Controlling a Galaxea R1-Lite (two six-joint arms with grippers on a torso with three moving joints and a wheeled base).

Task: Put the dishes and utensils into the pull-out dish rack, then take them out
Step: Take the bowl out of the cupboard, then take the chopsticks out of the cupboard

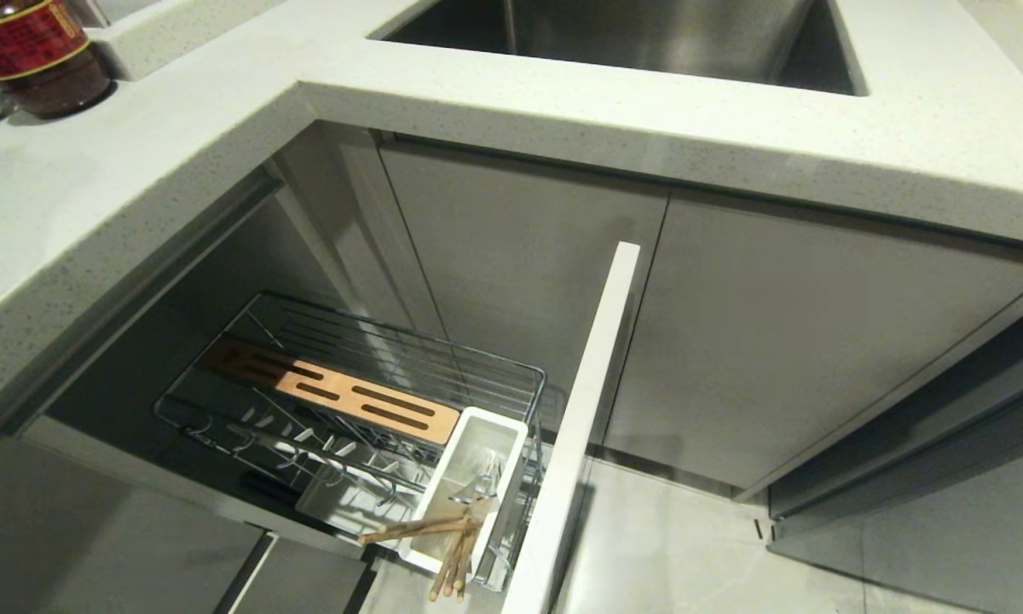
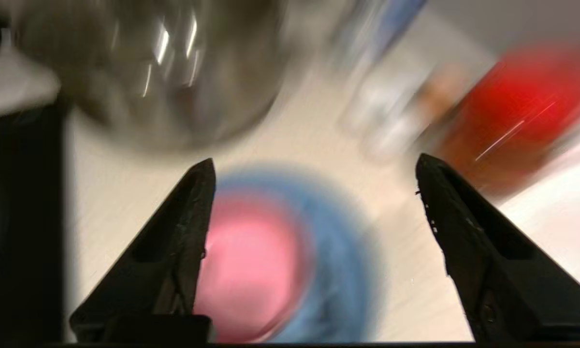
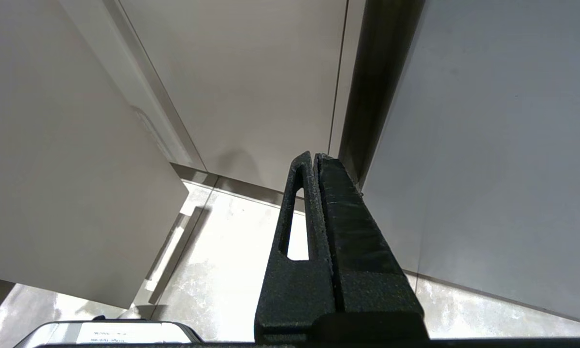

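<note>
Your pink bowl [image 2: 251, 261] sat inside the light-blue plate [image 2: 338, 261] on the pale tabletop [image 2: 406, 270], near the steel pot [image 2: 174, 72] and the red-lidded jar [image 2: 517, 111]. The pull-out dish rack [image 1: 349, 409] stood drawn out under the tabletop edge beside the sink [image 1: 648, 34], with the chopsticks [image 1: 443, 546] and fork [image 1: 477, 486] in its white utensil cup [image 1: 469, 477]. Your left tool [image 2: 314, 174] hung above the bowl, fingers spread wide and holding nothing. Your right tool [image 3: 314, 159] pointed at the floor [image 3: 222, 261] by the cabinet doors [image 3: 251, 82], fingers pressed together.
</note>
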